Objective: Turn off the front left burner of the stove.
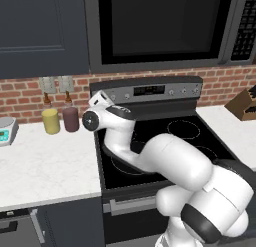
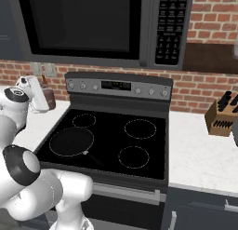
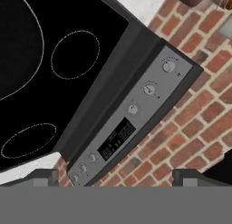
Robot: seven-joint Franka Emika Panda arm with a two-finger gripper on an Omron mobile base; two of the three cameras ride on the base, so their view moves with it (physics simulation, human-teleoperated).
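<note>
1. Stove [image 2: 116, 131] sits mid-frame in the right base view, black glass top w/ three white rings and a black pan, grey knob panel [image 2: 118, 87] along the back at 12 o'clock.
2. Front left burner [image 2: 71, 141] is under a black pan, at abt 8 o'clock on the glass, small white mark where the pan's handle joins its rim toward 5 o'clock. In the left base view the arm covers most of it; in the hand view the pan's rim curves at 10 o'clock.
3. Three smaller rings sit at 11, 1 and 5 o'clock on the glass in the right base view.
4. Gripper [image 3: 115, 175]: fingertips show as two grey stubs at the bottom of the hand view, well apart – spread, nothing between them.
5. Hand [image 1: 102, 102] hangs above the stove's left rear, near the panel's left end, not touching it. Hand view looks at the panel on a slant: display [image 3: 117, 139] mid-panel, three knobs [image 3: 149, 88] toward 2 o'clock, more toward 7.
6. Microwave [image 2: 93, 26] hangs above at 12 o'clock.
7. Yellow jar [image 1: 50, 120] and maroon jar [image 1: 71, 118] on the left counter [image 1: 45, 166]; knife block [image 2: 221, 115] on the right counter at 3 o'clock.
</note>
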